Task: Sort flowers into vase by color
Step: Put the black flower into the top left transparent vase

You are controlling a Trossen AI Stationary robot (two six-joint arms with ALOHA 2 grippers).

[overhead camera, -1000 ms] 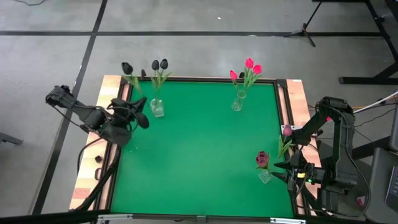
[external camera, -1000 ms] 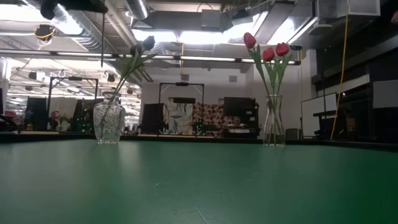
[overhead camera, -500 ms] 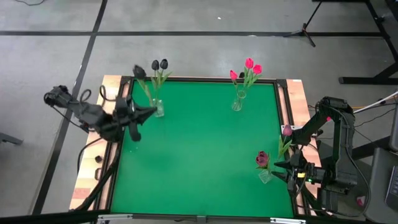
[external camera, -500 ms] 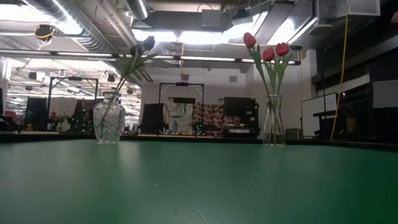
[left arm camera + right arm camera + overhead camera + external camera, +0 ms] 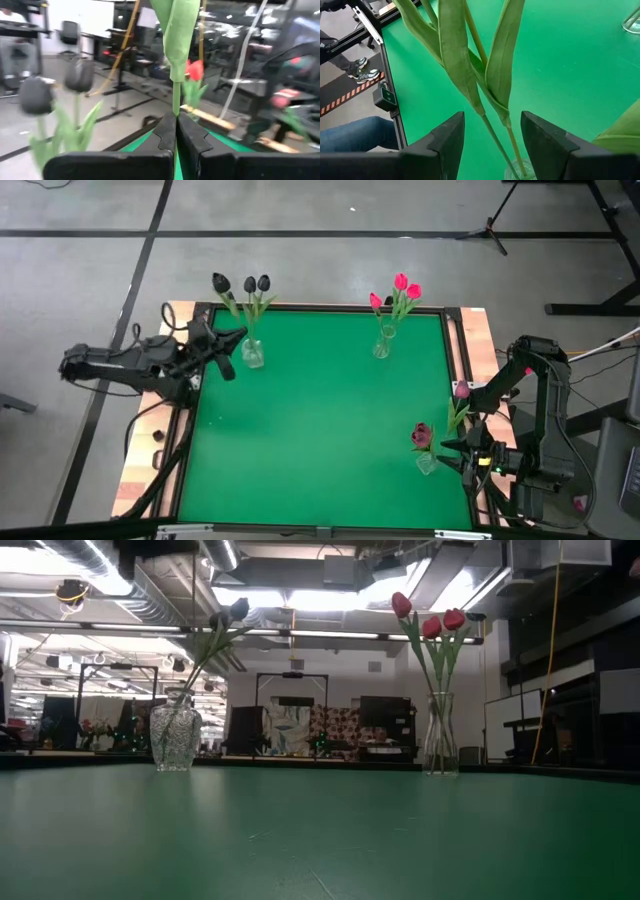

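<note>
Black tulip (image 5: 219, 283) now beside vase (image 5: 252, 355).

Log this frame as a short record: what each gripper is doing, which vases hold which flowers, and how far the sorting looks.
left gripper: shut on a black tulip, stem beside the left vase
right gripper: open, fingers either side of the stems in the near-right vase, not gripping
left vase: two black tulips
far-right vase: three pink-red tulips
near-right vase: maroon tulips
table: green mat, no loose flowers seen
progress: held black tulip not yet seen released into the left vase
</note>
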